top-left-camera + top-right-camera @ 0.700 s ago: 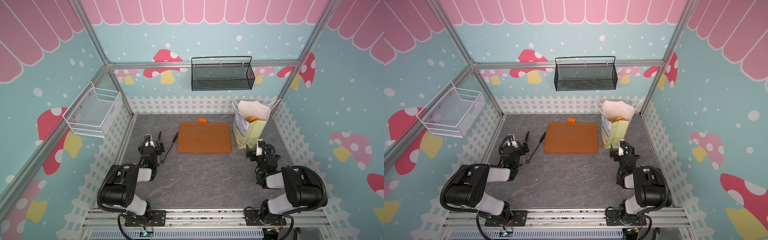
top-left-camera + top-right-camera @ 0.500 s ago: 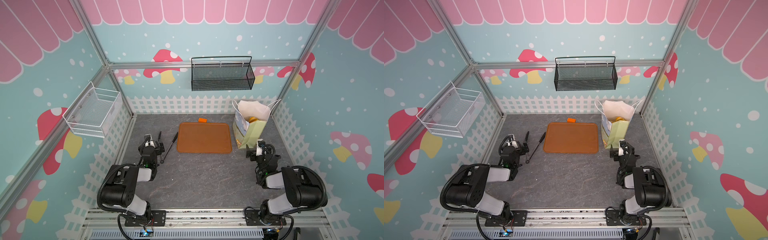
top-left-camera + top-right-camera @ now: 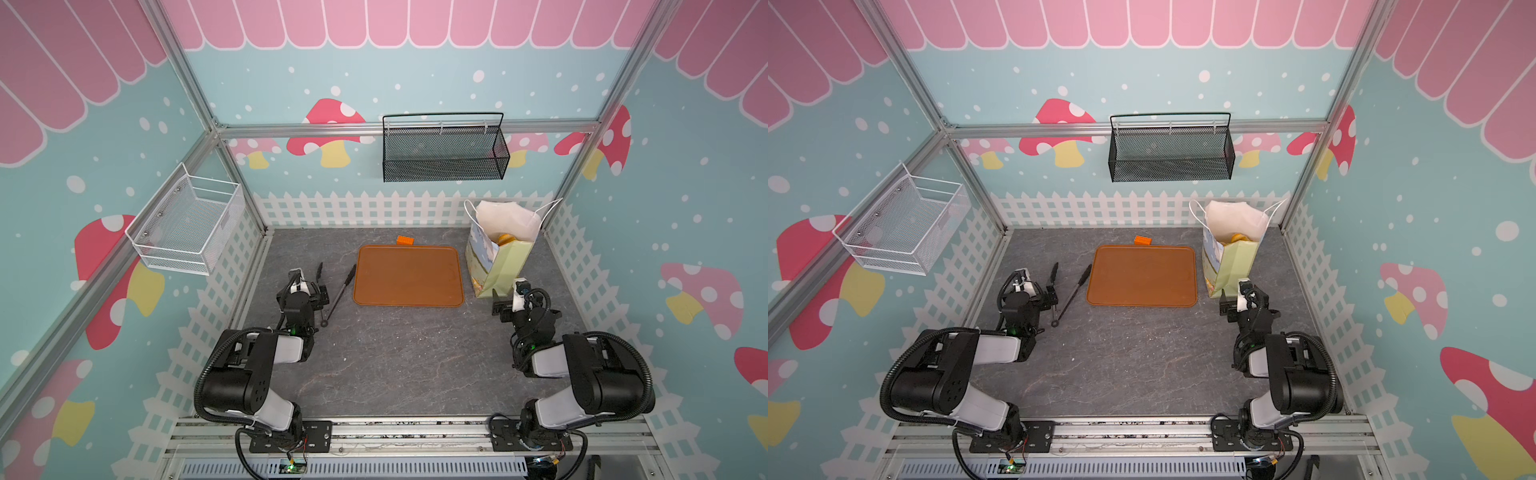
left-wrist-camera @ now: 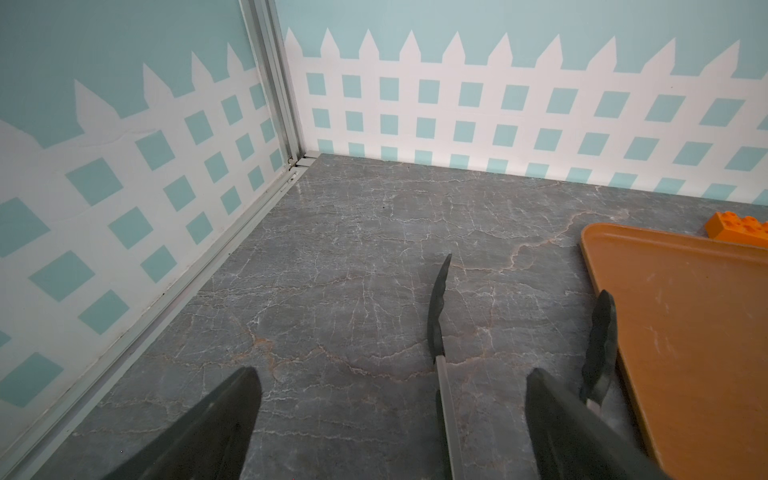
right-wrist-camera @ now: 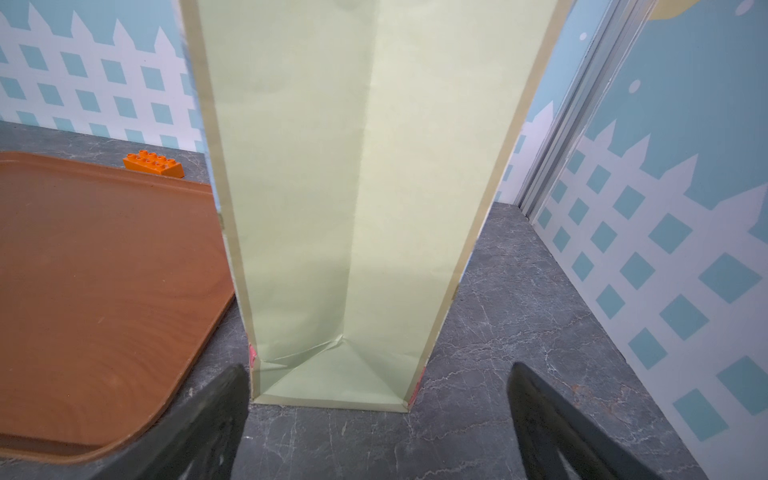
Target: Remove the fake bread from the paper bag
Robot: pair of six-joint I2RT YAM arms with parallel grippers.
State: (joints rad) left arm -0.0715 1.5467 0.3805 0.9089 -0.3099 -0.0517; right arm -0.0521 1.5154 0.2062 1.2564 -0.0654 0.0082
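We take the orange-brown tray [image 3: 409, 276] as our mark; it lies flat and bare on the grey desk [image 3: 395, 353]. High on the wall to the tray's left hangs a white wire basket [image 3: 187, 226]. Left of the tray, the left gripper [image 4: 392, 376] sits low over the desk with its jaws spread wide and nothing held. A pair of black tongs [image 3: 338, 293] lies between this gripper and the tray's left edge. In the left wrist view one arm of the tongs shows between the gripper's fingers, while the other arm lies close beside the tray. A small orange brick [image 3: 404, 240] lies just behind the tray's far edge. On the back wall above the tray hangs a black mesh basket [image 3: 444, 151]. Just beside the tray's right edge the paper bag [image 3: 505, 266] stands upright, mouth open. The fake bread [image 3: 504, 238] is inside it; we see only a yellow patch and cannot count pieces. At the tray's near right corner the right gripper [image 5: 378, 374] faces the bag's foot, jaws wide, gripping nothing.
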